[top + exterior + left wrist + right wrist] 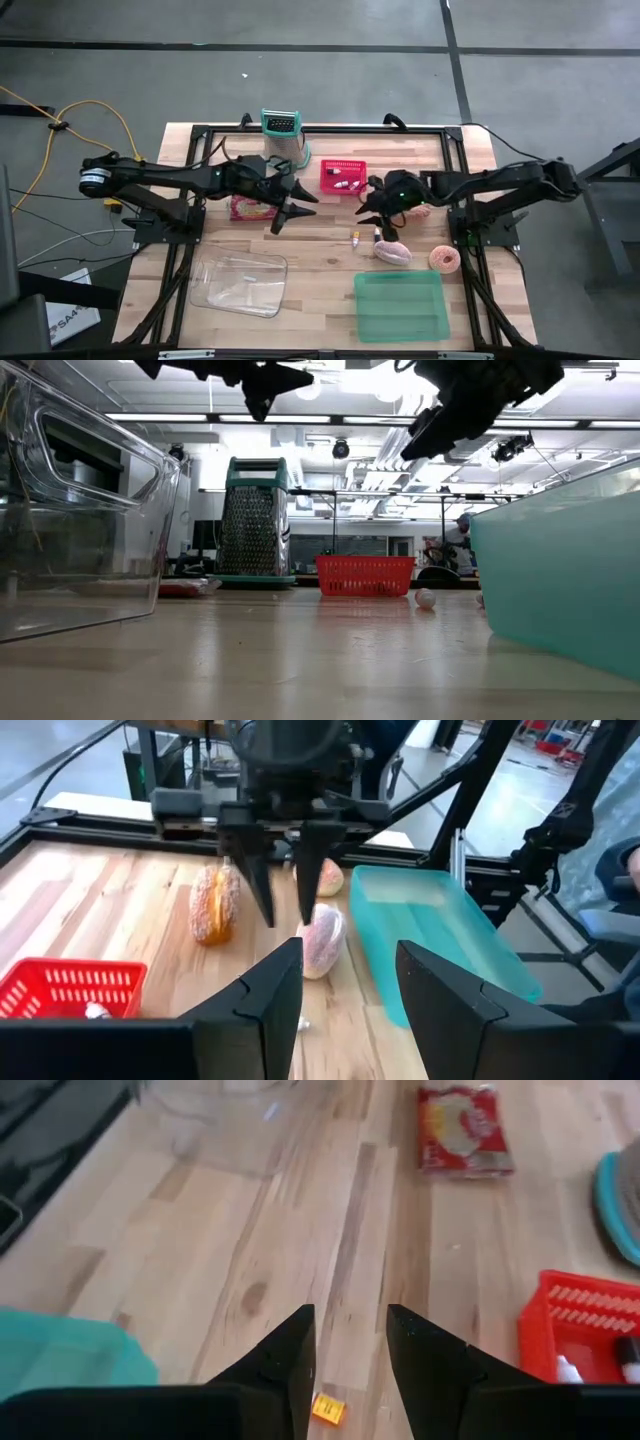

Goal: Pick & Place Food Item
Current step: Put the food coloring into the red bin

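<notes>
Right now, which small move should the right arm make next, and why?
Probably lower the right gripper toward the pink food item below it. Its fingers are open with nothing between them, it hangs above the table, and the green tray beside the food holds nothing.

Four cameras covering one wooden slatted table (320, 250)

Overhead looking down, low one looking level; both are sharing the red plastic mesh basket (343, 177).

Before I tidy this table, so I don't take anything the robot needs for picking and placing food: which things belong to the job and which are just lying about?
Likely for the job:
- pink food item
- donut
- snack packet
- teal bin
- clear container

Probably just lying about:
- grater
- red basket of small bottles
- small orange piece
</notes>
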Robot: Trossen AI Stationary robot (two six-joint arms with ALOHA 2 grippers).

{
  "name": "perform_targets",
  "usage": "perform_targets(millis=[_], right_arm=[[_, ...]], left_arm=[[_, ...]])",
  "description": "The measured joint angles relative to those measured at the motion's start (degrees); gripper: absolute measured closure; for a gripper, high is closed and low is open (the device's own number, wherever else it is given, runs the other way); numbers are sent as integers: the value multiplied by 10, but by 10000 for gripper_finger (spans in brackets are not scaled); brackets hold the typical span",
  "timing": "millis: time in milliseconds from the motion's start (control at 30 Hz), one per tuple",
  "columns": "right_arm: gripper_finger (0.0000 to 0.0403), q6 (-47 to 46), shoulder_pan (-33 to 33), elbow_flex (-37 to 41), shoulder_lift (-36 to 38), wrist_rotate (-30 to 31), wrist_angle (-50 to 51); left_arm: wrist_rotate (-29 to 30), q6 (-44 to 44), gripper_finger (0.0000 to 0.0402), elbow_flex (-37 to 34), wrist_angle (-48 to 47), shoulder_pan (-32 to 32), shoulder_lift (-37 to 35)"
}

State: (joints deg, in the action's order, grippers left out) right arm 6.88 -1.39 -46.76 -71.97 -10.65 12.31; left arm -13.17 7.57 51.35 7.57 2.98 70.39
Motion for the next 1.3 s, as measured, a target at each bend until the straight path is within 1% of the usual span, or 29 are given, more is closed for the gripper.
perform_targets(millis=[133, 267, 500, 600, 700, 867, 1000, 1100, 1300], right_arm=[[289, 24, 7, -46, -55, 0, 53], [289, 24, 12, -82, -111, 0, 104], [289, 28, 34, -90, -177, 2, 116], [289, 66, 43, -90, -191, 4, 123], [289, 126, 55, -90, -200, 32, 128], [289, 267, 76, -90, -204, 103, 142], [289, 374, 83, -90, -204, 105, 141], [289, 396, 83, -90, -204, 105, 140], [289, 397, 77, -90, -204, 96, 127]], left_arm=[[0, 0, 244, 0, 0, 0, -1], [0, 7, 244, 0, 0, -2, -1], [-1, 14, 244, 0, -1, -2, -1], [-1, 14, 244, 0, -1, -2, -1], [-1, 14, 244, 0, -2, -2, -1], [-1, 14, 244, 0, -2, -2, 0], [-2, 14, 244, 0, -3, -2, 0], [-6, 14, 244, 0, -3, -2, 0], [-6, 14, 244, 0, -3, -2, 0]])
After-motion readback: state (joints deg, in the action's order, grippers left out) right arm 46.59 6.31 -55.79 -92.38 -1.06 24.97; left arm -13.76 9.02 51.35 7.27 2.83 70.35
